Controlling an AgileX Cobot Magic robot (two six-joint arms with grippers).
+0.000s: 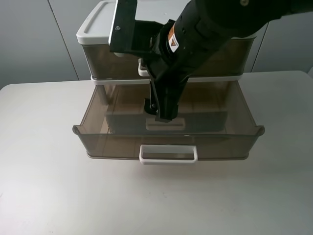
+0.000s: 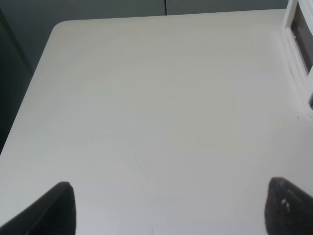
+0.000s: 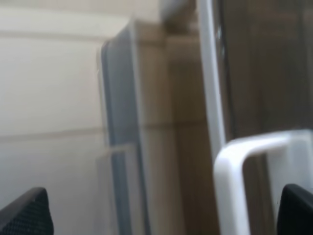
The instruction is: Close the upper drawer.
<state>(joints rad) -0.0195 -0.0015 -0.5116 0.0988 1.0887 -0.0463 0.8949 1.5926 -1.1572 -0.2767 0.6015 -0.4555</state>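
Note:
The upper drawer (image 1: 108, 61) is the smoky grey-brown top tier under the white lid (image 1: 98, 24). Its front stands about level with the lid's front edge. Its white loop handle (image 1: 143, 68) is mostly hidden behind my right arm. My right gripper (image 1: 164, 115) hangs just in front of that drawer, pointing down over the pulled-out lower drawer (image 1: 166, 139). In the right wrist view the gripper (image 3: 161, 215) is open and empty, with a blurred white handle (image 3: 234, 161) close by. My left gripper (image 2: 168, 208) is open over bare table and does not show in the exterior view.
The lower drawer sticks far out toward the table's front, with its white handle (image 1: 168, 154) at its front wall. The white table (image 1: 44, 186) surrounds the unit. A corner of the unit (image 2: 298, 49) shows in the left wrist view.

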